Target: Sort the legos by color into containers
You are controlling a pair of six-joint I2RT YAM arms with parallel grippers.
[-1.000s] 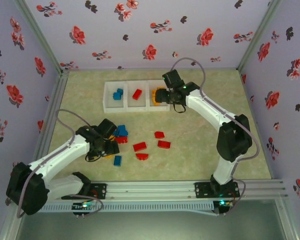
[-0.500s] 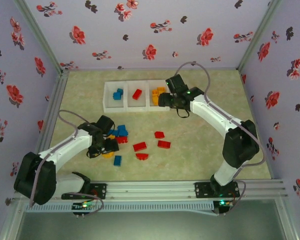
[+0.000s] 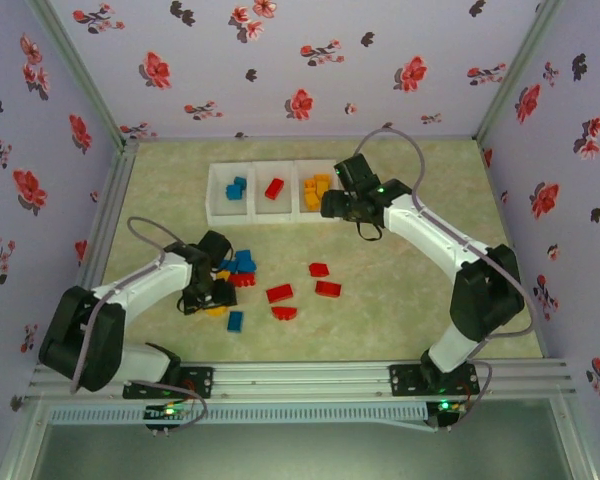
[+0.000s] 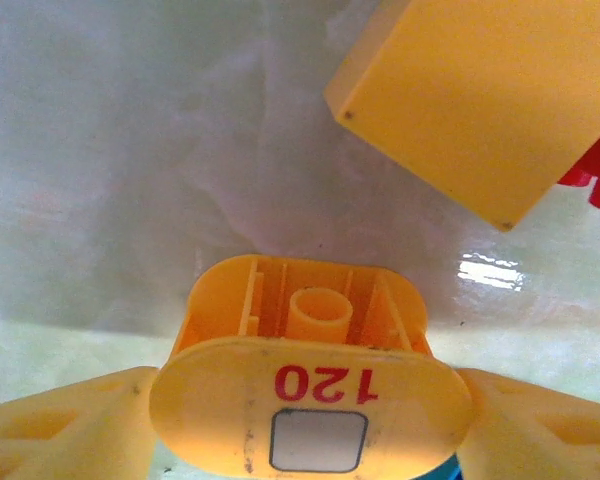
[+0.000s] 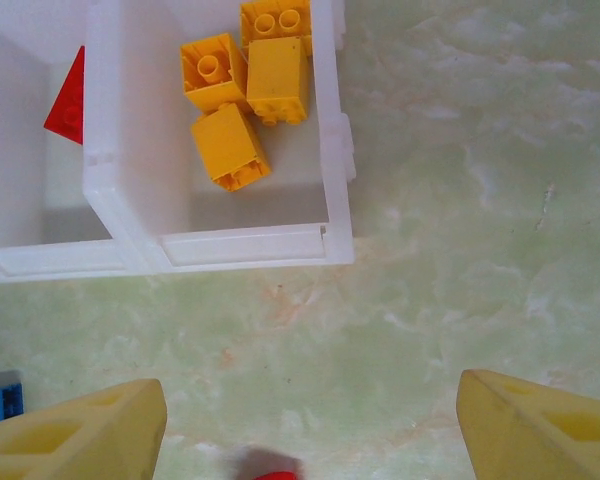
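Note:
The containers [image 3: 270,215] are three joined white bins at the back: blue legos [image 3: 237,188] on the left, a red one [image 3: 274,188] in the middle, yellow-orange ones [image 3: 315,192] [image 5: 240,90] on the right. My left gripper [image 3: 212,297] [image 4: 310,430] is low over the loose pile. Its fingers [image 4: 70,430] are closing on both sides of a rounded yellow-orange lego [image 4: 305,350] marked 120. My right gripper [image 3: 332,205] [image 5: 310,440] hangs open and holds nothing, just in front of the right bin [image 5: 250,245].
Loose on the table lie blue bricks [image 3: 242,262] [image 3: 235,321] and red bricks [image 3: 280,293] [image 3: 283,313] [image 3: 319,269] [image 3: 328,288]. A second yellow brick [image 4: 480,100] sits just beyond the rounded one. Flowered walls close in three sides.
My left gripper has dropped onto the pile and its fingers are closing in on the rounded yellow-orange lego. The right gripper has drawn back a little from over the right bin.

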